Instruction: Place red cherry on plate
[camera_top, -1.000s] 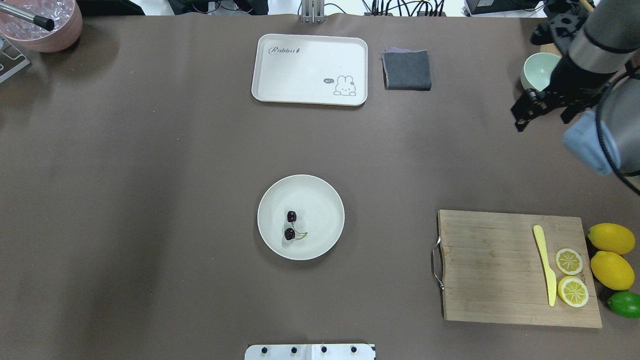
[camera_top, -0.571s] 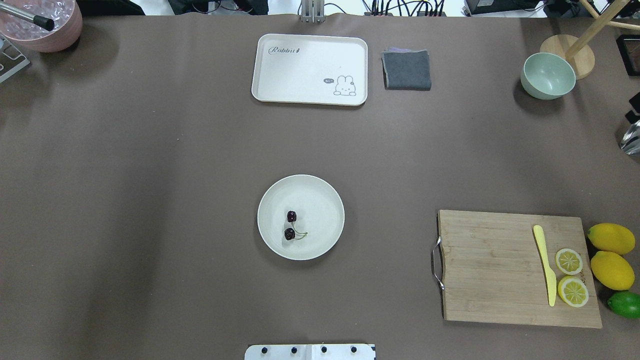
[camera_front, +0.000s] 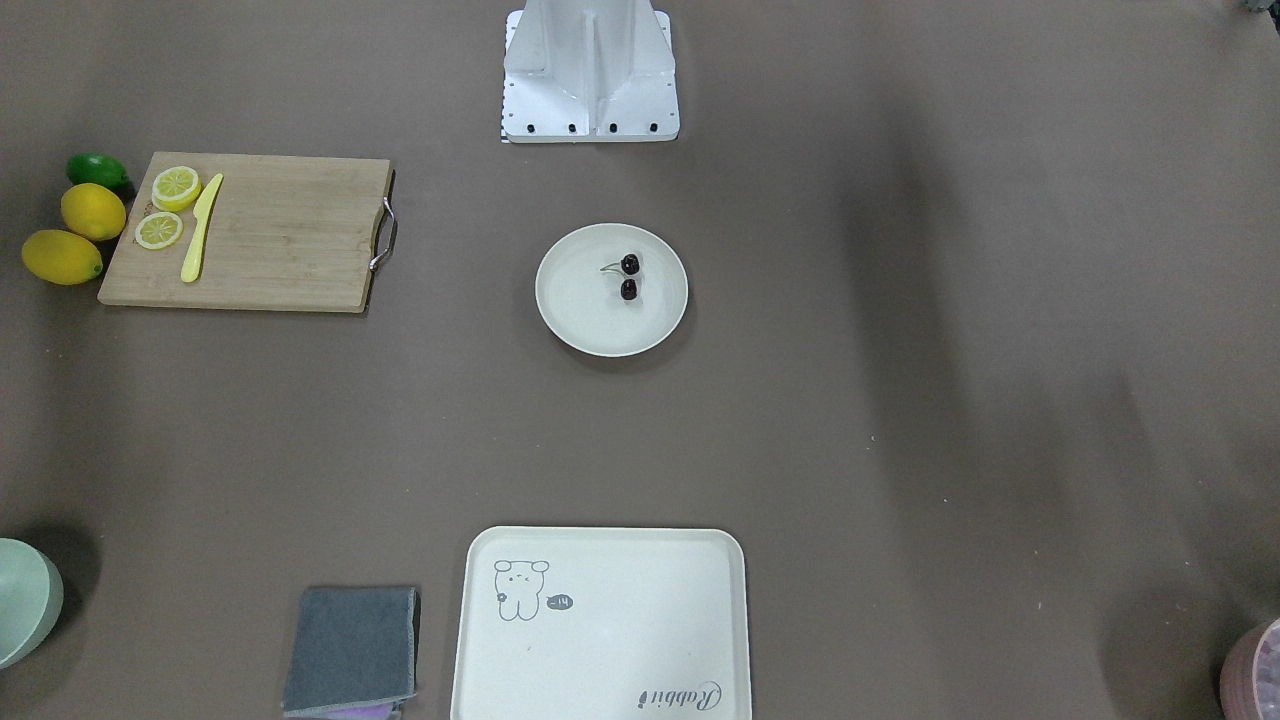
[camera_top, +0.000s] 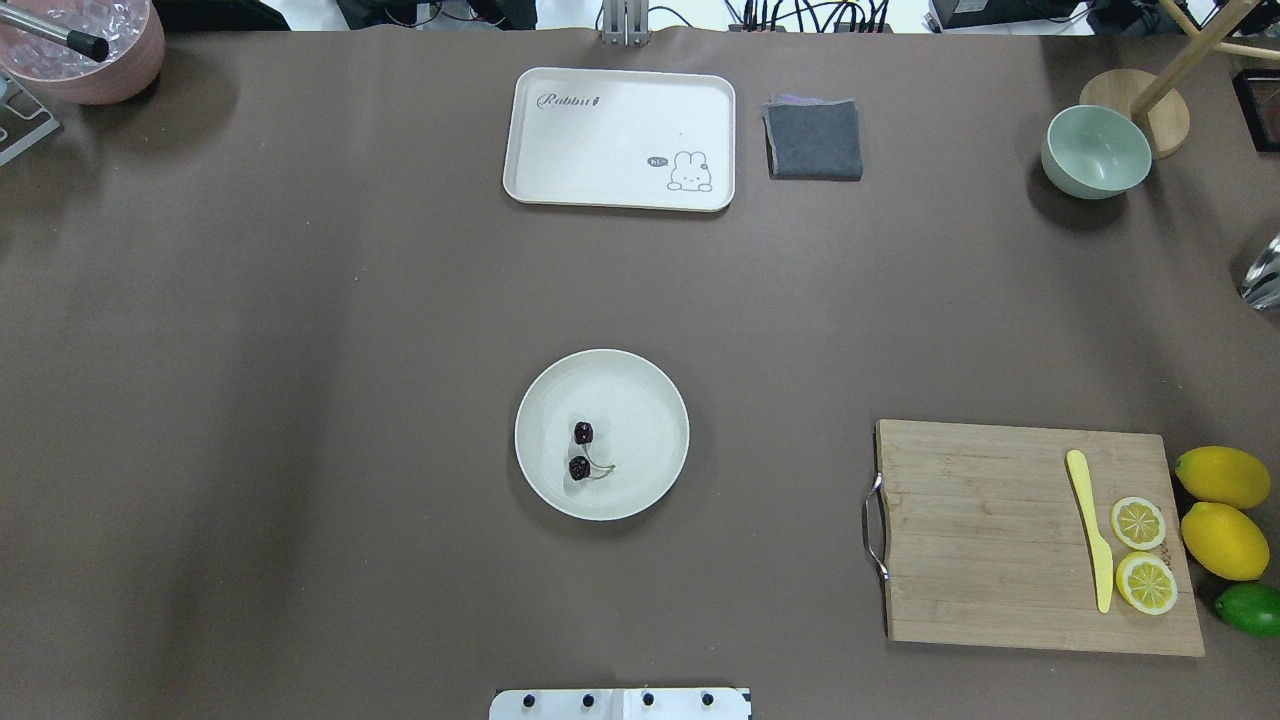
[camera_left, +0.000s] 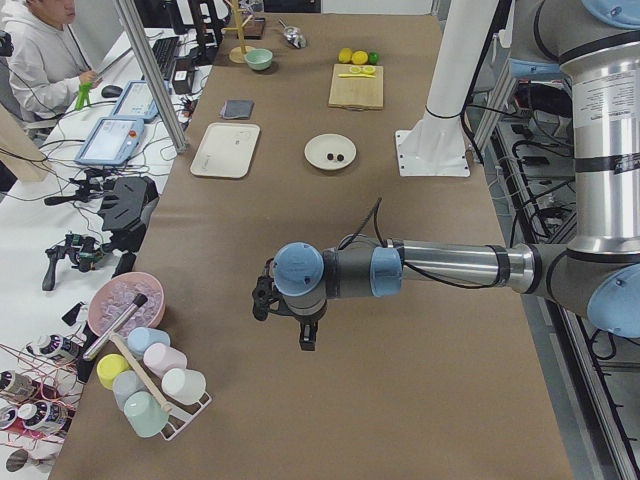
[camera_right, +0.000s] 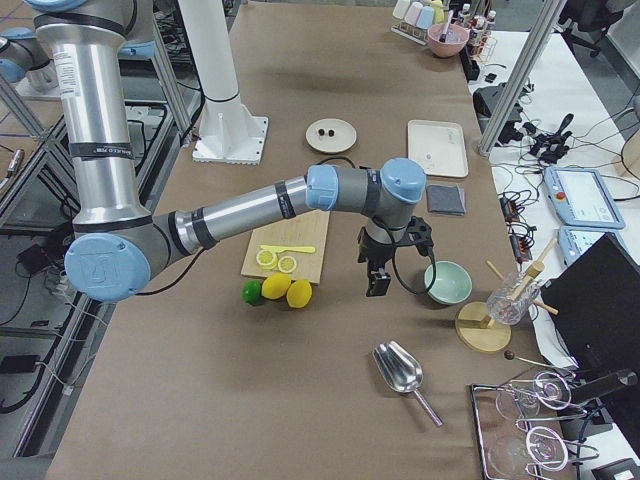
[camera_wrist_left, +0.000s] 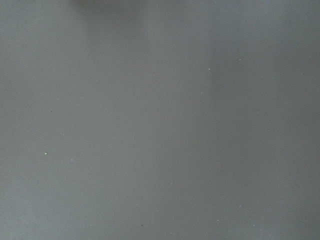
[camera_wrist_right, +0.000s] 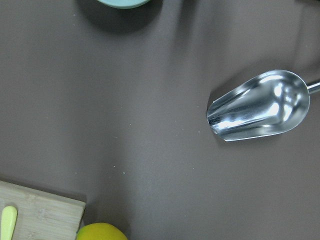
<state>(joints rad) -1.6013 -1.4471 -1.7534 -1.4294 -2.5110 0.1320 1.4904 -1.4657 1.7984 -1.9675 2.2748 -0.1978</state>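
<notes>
Fingers: left gripper (camera_left: 304, 336) and right gripper (camera_right: 377, 281) seen only from side views. Cannot tell if spread or pinched.

Two red cherries lie inside plate (camera_top: 650, 390), a bit left of middle in overhead view, stems pointing right.

Plate sits mid-table, well apart from both grippers.

Right gripper hangs over bare table between green bowl (camera_right: 447, 282), metal scoop (camera_wrist_right: 257, 106) and lemons (camera_right: 298, 292).

Job looks done. Arms likely hang clear so nothing bumps cherries.

Silver tubular arms (camera_left: 450, 265), pale blue joint caps (camera_left: 297, 268), black cables (camera_left: 368, 218), black left end effector (camera_left: 287, 318), white bolted pedestal (camera_front: 590, 70).
</notes>
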